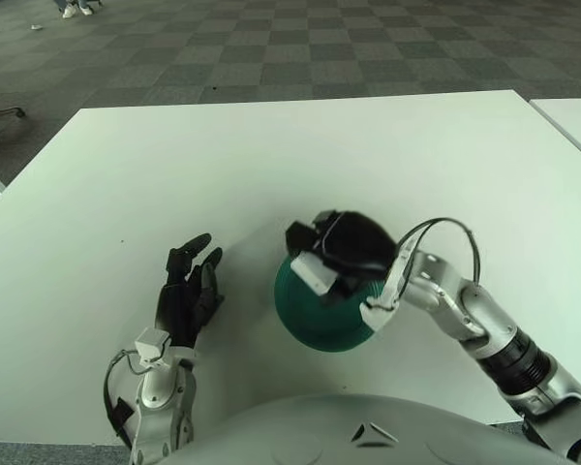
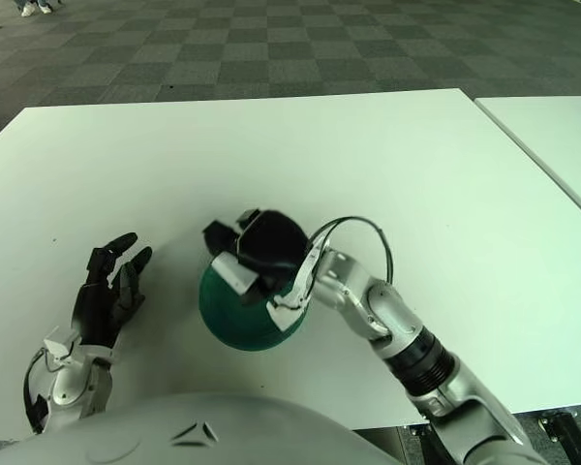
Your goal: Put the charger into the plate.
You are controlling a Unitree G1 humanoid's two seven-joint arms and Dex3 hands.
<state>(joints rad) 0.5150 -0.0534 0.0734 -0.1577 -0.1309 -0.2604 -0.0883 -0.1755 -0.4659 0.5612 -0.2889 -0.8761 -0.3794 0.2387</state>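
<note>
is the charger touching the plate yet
Cannot tell. In both views the right hand holds the charger over the plate, hiding any gap or contact.

You will find nothing to read here: no text, label, brand, number or sign can be made out on anything in either eye view.
</note>
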